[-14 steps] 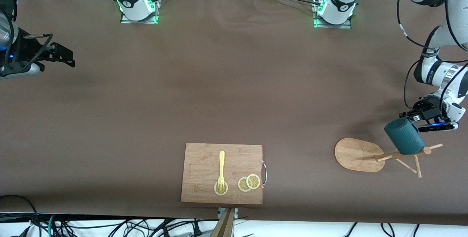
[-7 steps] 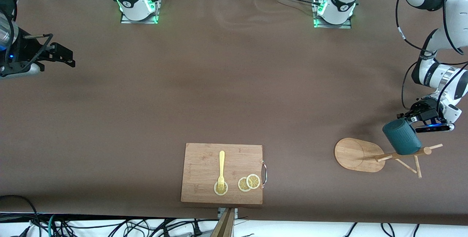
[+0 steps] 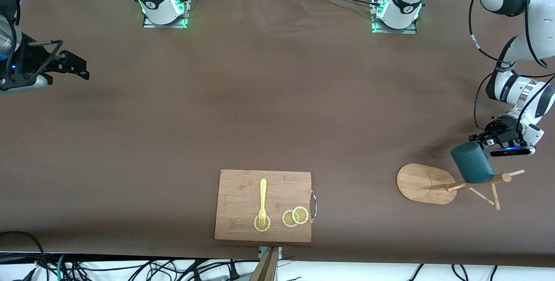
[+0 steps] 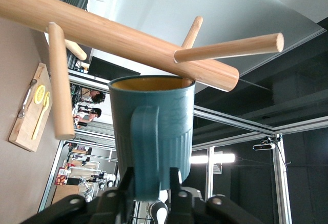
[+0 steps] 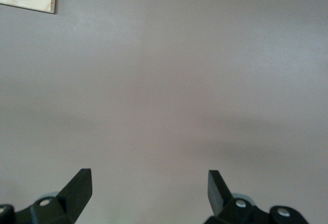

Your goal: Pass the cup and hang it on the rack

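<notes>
- While the right arm waited at its own end of the table, the right gripper (image 5: 148, 193) hung over bare brown table (image 3: 260, 99), fingers spread wide.
- The left gripper (image 4: 152, 183) was up by the rack (image 3: 438, 183) — its fingers sat on either side of the cup (image 4: 154, 126) handle, but whether they were pinching it I couldn't tell.
- The cup's rim touched the rack's post under a peg.
- A cutting board (image 3: 243, 194) lay nearer the front camera.

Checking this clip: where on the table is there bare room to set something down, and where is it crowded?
The brown table lies bare between the arm bases and the rectangular wooden cutting board, and between that board and the light wooden mug rack. It is crowded at the rack, where the left end effector is at the dark teal ribbed cup. The right end effector waits open.
</notes>
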Tool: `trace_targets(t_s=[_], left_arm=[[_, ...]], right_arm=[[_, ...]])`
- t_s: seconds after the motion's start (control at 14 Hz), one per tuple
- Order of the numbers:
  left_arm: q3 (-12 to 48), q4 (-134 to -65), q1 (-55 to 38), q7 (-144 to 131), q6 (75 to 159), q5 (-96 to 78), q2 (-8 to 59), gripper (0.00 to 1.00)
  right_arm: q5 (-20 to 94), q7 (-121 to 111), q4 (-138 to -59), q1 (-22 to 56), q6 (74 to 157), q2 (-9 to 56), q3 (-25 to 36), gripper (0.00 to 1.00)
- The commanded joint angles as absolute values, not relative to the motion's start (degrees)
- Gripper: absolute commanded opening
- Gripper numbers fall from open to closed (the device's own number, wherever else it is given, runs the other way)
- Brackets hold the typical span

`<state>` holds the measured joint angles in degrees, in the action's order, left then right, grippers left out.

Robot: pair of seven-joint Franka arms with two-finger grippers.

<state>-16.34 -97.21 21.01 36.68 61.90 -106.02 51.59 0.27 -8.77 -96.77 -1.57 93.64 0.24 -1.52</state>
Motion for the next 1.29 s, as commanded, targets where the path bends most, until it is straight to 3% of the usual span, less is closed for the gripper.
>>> trace_targets(t_s=[0.0, 0.65, 1.22], left_arm=[[-16.35, -95.71, 21.27, 36.21, 60.04, -107.05, 52.56, 1.0], [-20.12, -97.56, 22.94, 37.88, 52.65, -85.82, 50.64, 1.0], [-19.95, -95.46, 18.39, 37.18, 59.74, -45.59, 26.05, 1.0]], right_arm=[[-0.09, -8.53, -97.38, -2.55, 93.69, -0.44, -2.46, 1.0], [-0.09, -8.53, -97.38, -2.55, 93.69, -0.44, -2.46, 1.0], [-0.09, -8.53, -97.38, -2.46, 93.69, -0.35, -2.46, 1.0]])
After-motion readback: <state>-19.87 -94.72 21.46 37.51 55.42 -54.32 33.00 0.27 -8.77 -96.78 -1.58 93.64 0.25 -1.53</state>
